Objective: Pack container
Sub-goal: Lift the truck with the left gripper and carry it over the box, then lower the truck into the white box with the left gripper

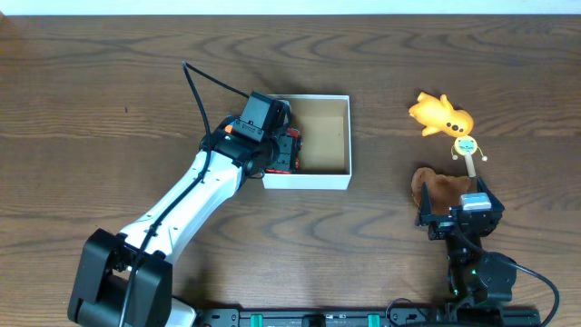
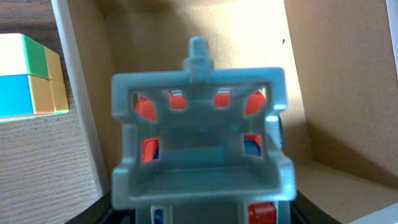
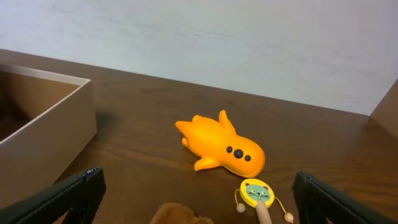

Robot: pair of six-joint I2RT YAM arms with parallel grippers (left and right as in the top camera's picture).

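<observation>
Overhead top-down; wrists close, low; container shared.

The white left arm stretches out long and low from its black base, slanting forward and to the right, its black wrist bent downward. The left gripper points down, its jaws partway closed on a grey-blue plastic toy with red parts, which sits squarely between them and fills the wrist view. The black right arm is folded up close above its base, with the wrist level. The right gripper faces forward, its two black fingers spread wide, one at each lower corner of its wrist view.
</observation>
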